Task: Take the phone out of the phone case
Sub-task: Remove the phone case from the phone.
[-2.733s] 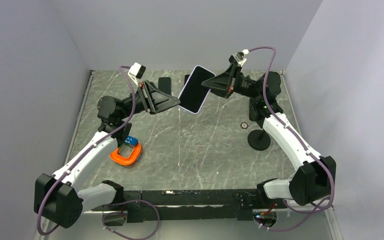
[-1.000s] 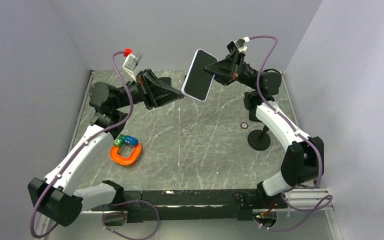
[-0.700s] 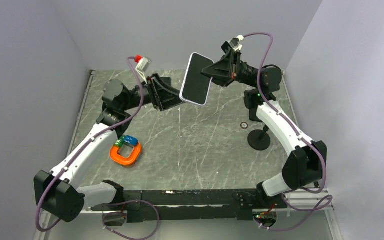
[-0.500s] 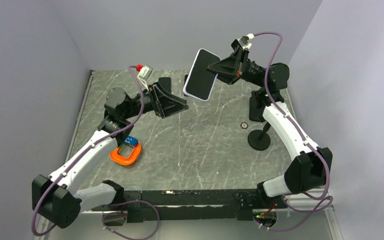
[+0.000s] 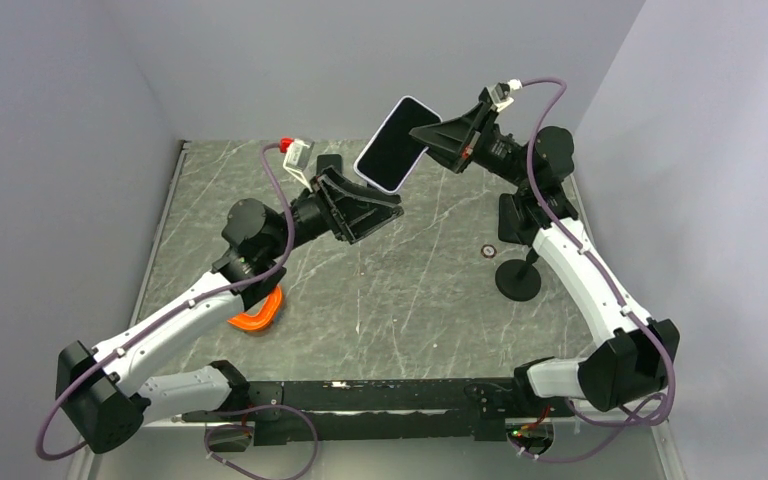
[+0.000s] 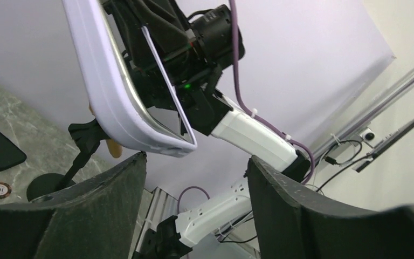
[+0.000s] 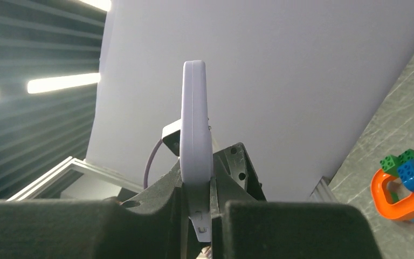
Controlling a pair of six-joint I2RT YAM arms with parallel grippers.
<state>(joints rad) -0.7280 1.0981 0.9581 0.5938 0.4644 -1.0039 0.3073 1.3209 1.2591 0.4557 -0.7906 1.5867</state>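
Phone (image 5: 392, 144) in its lilac phone case (image 6: 113, 102) hangs pinched by the right claw (image 5: 424, 137); the spread left claw (image 5: 390, 205), near its lower corner, likely must grip the case rim next.

1. Left arm (image 5: 175, 320) and right arm (image 5: 585, 275) are showing white link shells joined by black, rounded joint housings.
2. A purple cable (image 6: 235, 54) is trailing along each arm; the left one is ending in a red connector (image 5: 285, 143).
3. A white camera module (image 5: 300, 157) is sitting on each wrist.
4. Left end effector (image 6: 195, 162) is presenting matte black, wedge-shaped fingers.
5. A green indicator light (image 6: 185, 84) is glowing on the right arm's black housing.
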